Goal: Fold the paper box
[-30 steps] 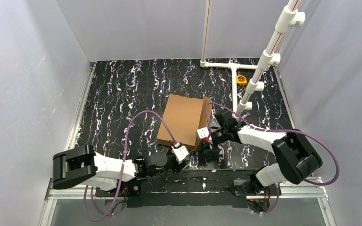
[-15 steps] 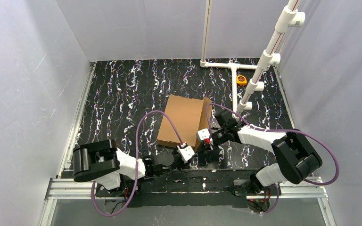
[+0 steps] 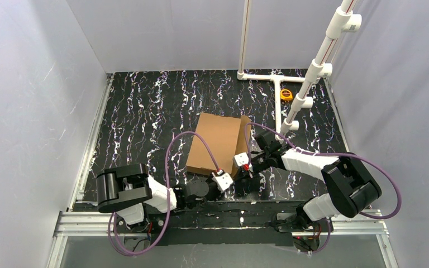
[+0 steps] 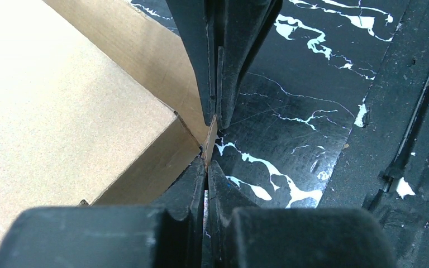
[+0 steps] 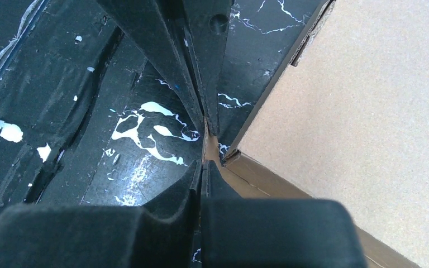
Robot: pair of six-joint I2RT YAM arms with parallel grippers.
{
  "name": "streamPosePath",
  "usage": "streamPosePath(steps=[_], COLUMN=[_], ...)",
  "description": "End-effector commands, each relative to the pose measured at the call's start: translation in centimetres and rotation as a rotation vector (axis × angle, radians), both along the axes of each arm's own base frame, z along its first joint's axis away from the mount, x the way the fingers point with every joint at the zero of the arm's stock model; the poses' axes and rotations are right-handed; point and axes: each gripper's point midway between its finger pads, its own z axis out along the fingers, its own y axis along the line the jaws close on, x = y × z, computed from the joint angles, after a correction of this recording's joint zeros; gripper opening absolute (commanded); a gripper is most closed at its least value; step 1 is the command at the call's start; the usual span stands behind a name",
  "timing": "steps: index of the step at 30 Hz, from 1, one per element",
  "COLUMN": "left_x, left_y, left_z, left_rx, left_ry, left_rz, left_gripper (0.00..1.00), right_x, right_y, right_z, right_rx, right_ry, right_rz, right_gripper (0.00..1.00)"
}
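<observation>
Near the worktop's [image 3: 145, 111] front, our left gripper [image 4: 209, 142] and right gripper [image 5: 205, 139] pinch the paper box's [image 3: 215, 142] likely stiff, light corner flap.

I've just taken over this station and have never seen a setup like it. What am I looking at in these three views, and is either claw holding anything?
These are two robot arms bolted at the near edge of a black marbled table. The wide picture looks down from above and behind them, with the left arm on the left. The other two pictures come from a small camera on each wrist, looking along that arm's own two fingers.

On the table lies the paper box, made of plain brown cardboard. Farther back are a white pipe frame and a small yellow tape measure.

The left gripper is shut on a thin cardboard edge at a corner of the box. The right gripper pinches a similar edge. From above, both sit close together by the box's near right corner.
</observation>
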Motion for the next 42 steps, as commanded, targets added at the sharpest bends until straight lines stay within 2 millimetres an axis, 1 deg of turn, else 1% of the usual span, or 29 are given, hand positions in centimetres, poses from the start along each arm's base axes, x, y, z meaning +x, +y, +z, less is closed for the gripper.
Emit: streamPosePath(steps=[1,3,7,8,18,19,20,21,23,26,28,31,33,34,37,38,42], left_x=[0.5,0.5,0.7,0.7,0.6,0.6,0.6,0.6,0.7,0.8,0.8,0.3,0.4,0.6,1.5,1.9,3.4], left_y=[-1.6,-1.6,-1.6,-1.8,-2.1,-2.1,-2.1,-2.2,-2.2,-2.0,-1.7,-0.6,0.9,2.0,5.0,5.9,9.3], left_z=[2.0,2.0,2.2,2.3,2.2,2.2,2.2,2.2,2.2,2.5,3.2,5.3,6.8,6.9,7.6,7.8,8.2], left_rx=[-0.081,-0.086,-0.102,-0.106,-0.112,-0.111,-0.112,-0.112,-0.113,-0.124,-0.149,-0.240,-0.314,-0.323,-0.340,-0.346,-0.359], left_ry=[-0.007,-0.001,0.005,0.006,0.018,0.020,0.020,0.021,0.021,0.020,0.024,0.051,0.086,0.118,0.203,0.221,0.222], left_rz=[0.007,0.012,0.028,0.027,0.027,0.026,0.026,0.026,0.028,0.042,0.052,0.065,0.116,0.163,0.306,0.349,0.489], left_gripper=[0.00,0.00,0.00,0.00,0.00,0.00,0.00,0.00,0.00,0.00,0.24,0.45,0.59,0.64,0.68,0.68,0.67], right_x=[-0.3,-0.3,-0.5,-0.6,-0.5,-0.4,-0.4,-0.4,-0.2,-0.1,0.0,-0.1,-0.1,-0.1,-0.4,-0.4,-0.6], right_y=[0.4,0.4,0.4,0.4,0.6,0.6,0.6,0.7,0.7,0.6,0.3,-0.1,-0.4,-0.6,-1.3,-1.5,-1.8], right_z=[0.5,0.5,0.5,0.5,0.6,0.7,0.7,0.7,0.8,0.7,0.3,0.2,0.1,-0.1,-0.5,-0.6,-0.4], right_rx=[0.019,0.021,0.026,0.029,0.032,0.034,0.033,0.034,0.035,0.024,0.010,-0.004,-0.012,-0.018,-0.041,-0.048,-0.048], right_ry=[0.018,0.018,0.024,0.026,0.020,0.017,0.019,0.018,0.012,0.001,-0.016,-0.029,-0.043,-0.049,-0.063,-0.063,-0.055], right_rz=[0.026,0.027,0.032,0.033,0.027,0.026,0.023,0.023,0.017,0.012,0.016,0.030,0.042,0.049,0.084,0.091,0.112], right_gripper=[0.11,0.15,0.27,0.28,0.27,0.26,0.23,0.18,0.01,0.01,0.01,0.01,0.01,0.01,0.01,0.01,0.07])
